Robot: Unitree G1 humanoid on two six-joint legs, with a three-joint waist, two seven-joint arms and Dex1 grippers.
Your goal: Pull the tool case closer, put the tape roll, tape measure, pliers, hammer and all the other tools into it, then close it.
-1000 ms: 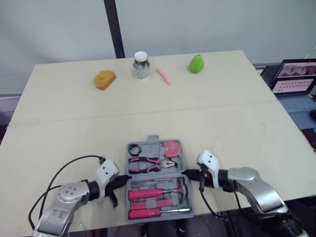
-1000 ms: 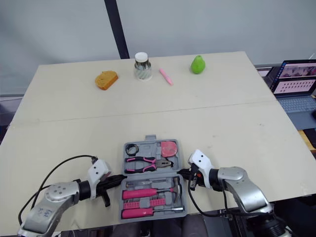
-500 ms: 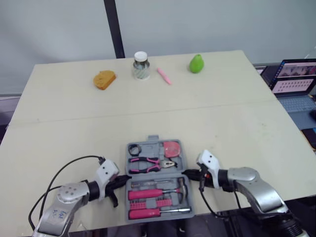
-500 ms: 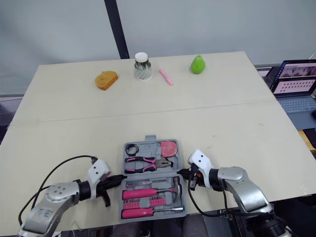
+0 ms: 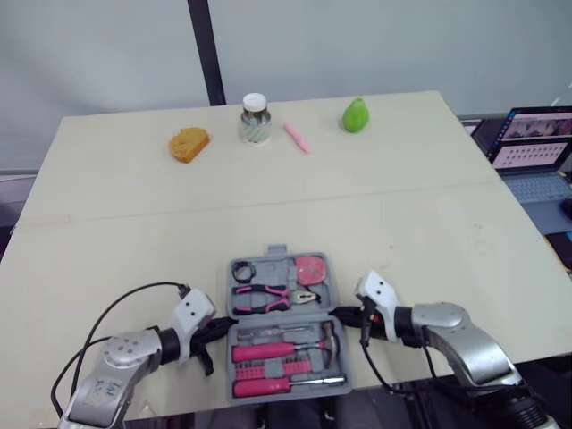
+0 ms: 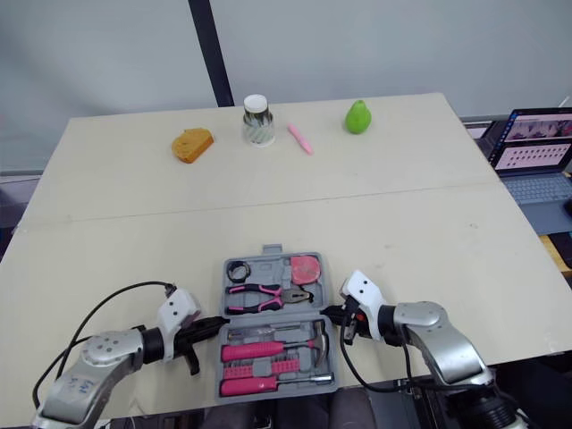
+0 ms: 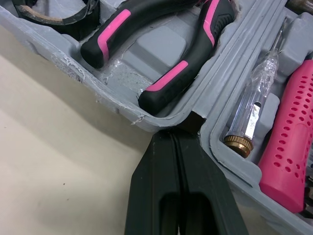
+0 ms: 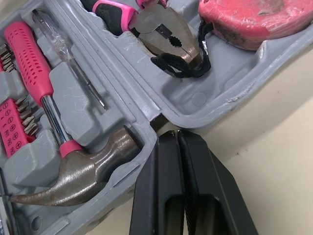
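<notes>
Tool case [image 5: 277,251] lies open at near edge of desk [image 5: 268,197]. Pliers [image 5: 268,296], hammer [image 5: 299,345], tape measure [image 5: 310,266], tape roll [image 5: 244,268] seated in slots. Left tool [image 5: 223,327] and right tool [image 5: 344,315] both pinched closed, empty. Tips sit at hinge notches either side, likely symmetric brace for folding case shut.

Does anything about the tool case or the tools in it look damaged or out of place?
The tool case rim is chipped and whitened beside the pliers handles, and the pink tape measure looks scuffed. Otherwise the tools sit in their recesses.
</notes>
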